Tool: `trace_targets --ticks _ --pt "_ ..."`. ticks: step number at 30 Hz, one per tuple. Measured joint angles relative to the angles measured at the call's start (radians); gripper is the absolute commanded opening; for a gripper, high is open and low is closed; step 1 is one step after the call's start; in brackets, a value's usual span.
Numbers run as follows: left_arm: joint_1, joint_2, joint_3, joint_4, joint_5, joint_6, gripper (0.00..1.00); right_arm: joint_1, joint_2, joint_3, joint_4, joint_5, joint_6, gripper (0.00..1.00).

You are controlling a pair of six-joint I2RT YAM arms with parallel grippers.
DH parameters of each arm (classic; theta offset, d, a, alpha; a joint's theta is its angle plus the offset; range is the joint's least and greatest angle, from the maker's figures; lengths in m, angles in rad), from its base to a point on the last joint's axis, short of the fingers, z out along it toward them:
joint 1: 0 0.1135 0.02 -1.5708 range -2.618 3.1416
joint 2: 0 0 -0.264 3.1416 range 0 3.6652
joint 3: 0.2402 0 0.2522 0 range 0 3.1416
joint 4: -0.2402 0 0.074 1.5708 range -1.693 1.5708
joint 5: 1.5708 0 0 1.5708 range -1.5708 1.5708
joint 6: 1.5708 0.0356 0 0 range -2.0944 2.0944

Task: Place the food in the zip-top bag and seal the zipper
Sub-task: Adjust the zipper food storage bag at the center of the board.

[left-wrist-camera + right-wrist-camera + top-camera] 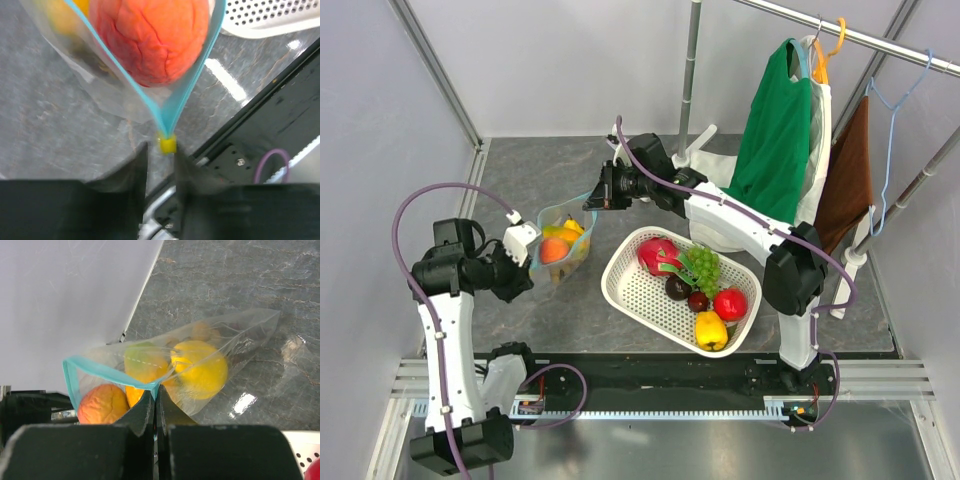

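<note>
**Clear plastic bag held at one end, mouth open, fruit inside**

Clear and floppy, the zip-top bag (575, 262) stands on the grey marbled worktop (520, 170) at 9 o'clock of the white perforated basket (625, 290), a little apart from it. Its teal zipper (100, 371) is unsealed. In both wrist views the two strips part into a V from the corner. Inside lie an orange peach (150, 35) at the end nearest the left arm, a yellow-orange mango (142, 367) in the middle and a yellow lemon-like piece (202, 367) deeper in.

The right fingers (142, 412) are pressed together and pinch the zipper at the bag's 1 o'clock corner. The left fingers (135, 170) are at the 8 o'clock corner with a narrow gap between them. The small yellow slider (167, 144) sits right at the mouth of that gap. Whether the tips actually touch it cannot be told.

The basket holds green grapes (700, 262), a red apple (730, 303), a yellow pepper (710, 330) and a pink dragon fruit (655, 252). At 2 o'clock of the worktop a green garment (775, 130) hangs on a rail.
</note>
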State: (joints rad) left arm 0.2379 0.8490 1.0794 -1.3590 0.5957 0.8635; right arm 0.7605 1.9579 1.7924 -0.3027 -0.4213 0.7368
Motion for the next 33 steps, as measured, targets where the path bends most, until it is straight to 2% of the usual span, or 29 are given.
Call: trace_targets --ticks 5,10,14,16,21,24,30,33 --pt "0.0 0.033 0.018 0.031 -0.039 -0.094 0.02 0.0 0.0 0.0 0.008 -0.006 0.0 0.0" --pt "0.0 0.045 0.161 0.062 -0.059 -0.195 0.02 0.0 0.0 0.025 0.014 -0.011 0.015 0.0" --pt "0.0 0.05 0.242 0.107 -0.076 -0.209 0.02 0.003 -0.014 0.052 0.048 -0.005 0.014 0.0" --pt "0.0 0.045 0.207 0.127 -0.106 -0.209 0.02 0.006 -0.024 0.049 0.058 0.005 0.006 0.0" --pt "-0.003 0.118 -0.014 0.187 -0.239 -0.223 0.02 0.022 0.003 0.018 0.064 0.016 -0.008 0.0" --pt "-0.003 0.183 -0.034 0.179 -0.254 -0.236 0.02 0.03 0.04 0.015 0.06 0.003 -0.017 0.0" --pt "-0.004 0.053 0.214 0.218 -0.148 -0.303 0.02 0.026 0.019 0.029 0.093 -0.008 -0.058 0.0" --pt "-0.004 -0.007 0.263 0.261 -0.122 -0.329 0.02 0.021 -0.007 0.029 0.115 -0.011 -0.066 0.0"
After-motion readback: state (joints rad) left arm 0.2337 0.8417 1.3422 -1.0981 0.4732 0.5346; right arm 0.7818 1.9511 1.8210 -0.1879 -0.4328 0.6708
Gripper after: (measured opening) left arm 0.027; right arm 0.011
